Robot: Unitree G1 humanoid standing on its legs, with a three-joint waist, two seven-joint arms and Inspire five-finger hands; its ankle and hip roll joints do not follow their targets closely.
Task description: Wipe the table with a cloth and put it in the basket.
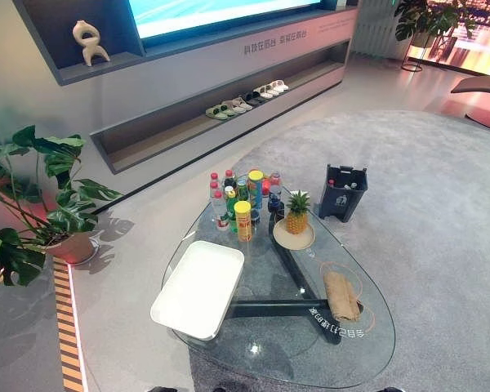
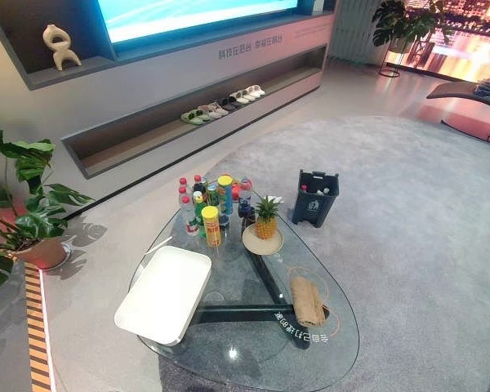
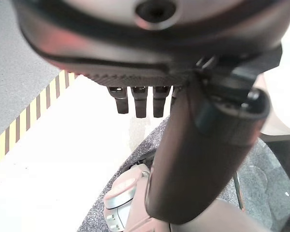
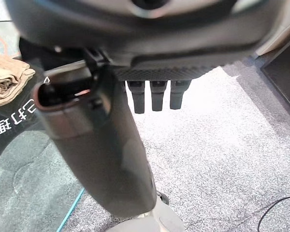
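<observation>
The cloth (image 1: 341, 296), folded, lies on the glass table (image 1: 310, 363) at its near right, just inside the rim; neither hand touches it. Your left hand (image 3: 203, 164) and right hand (image 4: 101, 154) both hang with fingers straight, holding nothing. Risks, in my judgement: the cloth may skid on smooth glass and drop off the near edge if you pinch it from the side, and a wide wiping stroke could topple the bottles (image 1: 243, 200) or the pineapple (image 1: 296, 214) on its plate (image 1: 294, 238). Count: one cloth, one white tray (image 1: 200, 286), the likeliest basket, one pineapple, one plate, one dark bin (image 1: 343, 200) on the carpet; the bottles stand too closely to count.
</observation>
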